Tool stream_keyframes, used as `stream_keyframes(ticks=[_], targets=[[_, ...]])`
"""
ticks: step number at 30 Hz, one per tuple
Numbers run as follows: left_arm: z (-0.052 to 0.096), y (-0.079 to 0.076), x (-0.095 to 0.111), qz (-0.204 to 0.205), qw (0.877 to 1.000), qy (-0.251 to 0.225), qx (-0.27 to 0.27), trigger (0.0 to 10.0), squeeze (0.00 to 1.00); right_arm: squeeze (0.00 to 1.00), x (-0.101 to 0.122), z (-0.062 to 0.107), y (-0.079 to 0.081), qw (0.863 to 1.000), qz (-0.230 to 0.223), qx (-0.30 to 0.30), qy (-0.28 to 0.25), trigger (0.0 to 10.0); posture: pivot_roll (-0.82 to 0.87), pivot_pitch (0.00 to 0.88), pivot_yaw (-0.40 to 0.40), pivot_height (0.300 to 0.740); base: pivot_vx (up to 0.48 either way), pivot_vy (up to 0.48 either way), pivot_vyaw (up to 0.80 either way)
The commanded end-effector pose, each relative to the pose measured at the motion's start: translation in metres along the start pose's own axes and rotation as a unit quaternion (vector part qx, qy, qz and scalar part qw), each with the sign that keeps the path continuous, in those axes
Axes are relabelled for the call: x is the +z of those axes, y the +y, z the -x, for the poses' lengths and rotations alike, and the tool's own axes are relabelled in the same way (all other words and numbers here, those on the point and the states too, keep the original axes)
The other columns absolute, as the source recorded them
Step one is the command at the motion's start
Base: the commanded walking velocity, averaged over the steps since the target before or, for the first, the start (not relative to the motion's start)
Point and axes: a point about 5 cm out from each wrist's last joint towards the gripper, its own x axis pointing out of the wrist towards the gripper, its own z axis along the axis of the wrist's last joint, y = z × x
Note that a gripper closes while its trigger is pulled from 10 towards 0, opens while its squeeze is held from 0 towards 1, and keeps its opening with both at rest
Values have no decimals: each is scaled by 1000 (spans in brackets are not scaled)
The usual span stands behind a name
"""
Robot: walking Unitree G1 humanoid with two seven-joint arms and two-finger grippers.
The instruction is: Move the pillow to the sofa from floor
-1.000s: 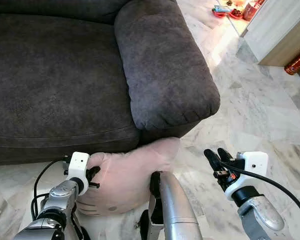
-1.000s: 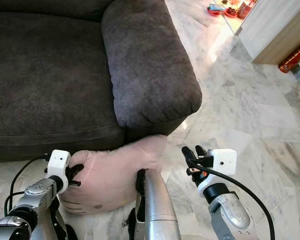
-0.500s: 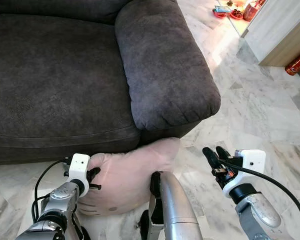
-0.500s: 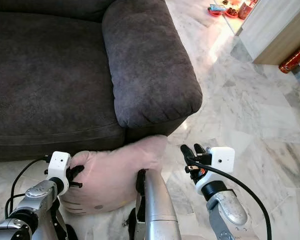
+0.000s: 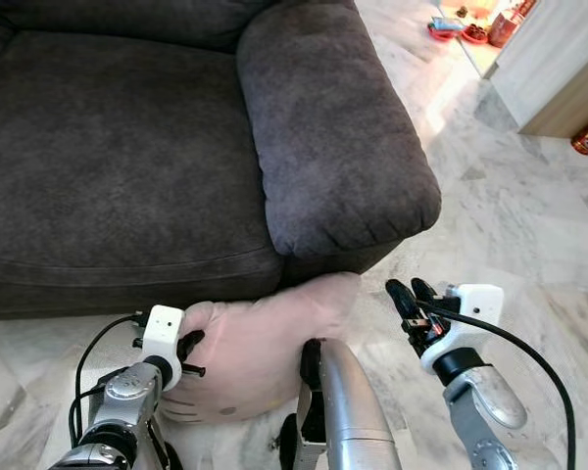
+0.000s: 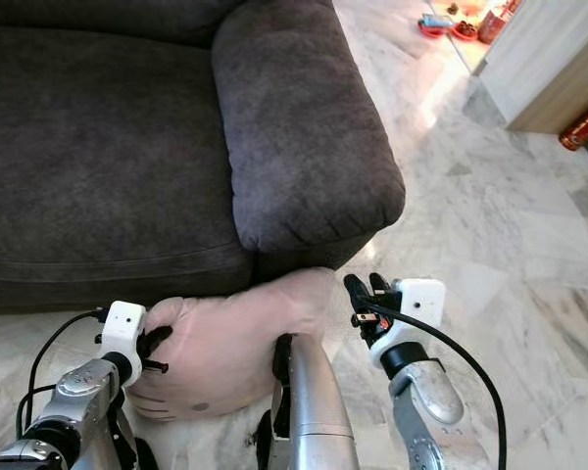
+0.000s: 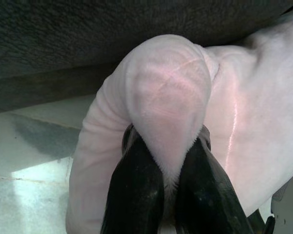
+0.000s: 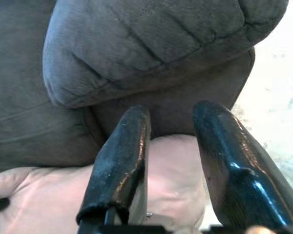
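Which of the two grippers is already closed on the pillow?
The left gripper: its fingers pinch a fold at one end of the pink pillow. The right gripper is open near the other end, holding nothing.

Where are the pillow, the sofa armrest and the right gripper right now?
pillow [image 5: 260,343], left eye view, middle of its pink top.
sofa armrest [image 5: 333,137], left eye view, its top surface.
right gripper [image 5: 404,291], left eye view, between its fingertips.

pillow [image 5: 255,343]: pale pink, plain
sofa [image 5: 127,166]: dark charcoal grey
floor [image 5: 529,215]: white marble, grey veining
left gripper [image 7: 163,195]: black fingers
right gripper [image 5: 410,296]: black fingers
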Motion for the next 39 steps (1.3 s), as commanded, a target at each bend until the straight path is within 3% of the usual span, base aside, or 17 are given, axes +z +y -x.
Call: stream_keyframes(ticks=[1, 2, 8, 15, 39], targets=[[3, -5, -7, -13, 1000, 3, 2, 0, 0, 0, -6, 1, -8, 1000, 3, -18, 7, 10000, -78, 164, -209, 513, 0, 0, 0], [3, -6, -6, -17, 1000, -6, 5, 10000, 0, 0, -6, 0, -8, 1000, 2, -19, 5, 10000, -70, 149, -202, 513, 0, 0, 0], [7, -16, -1, -32, 998, -51, 2, 10000, 0, 0, -14, -8, -8, 1000, -1, -23, 0, 10000, -43, 104, -178, 513, 0, 0, 0], [17, -13, -1, -40, 996, -73, 13, 10000, 0, 0, -27, -10, -8, 1000, -5, -29, 5, 10000, -19, 86, -151, 513, 0, 0, 0], [18, -13, 9, -46, 996, -79, 12, 10000, 0, 0, -27, -14, -7, 999, -1, -35, -17, 10000, -6, 83, -132, 513, 0, 0, 0]])
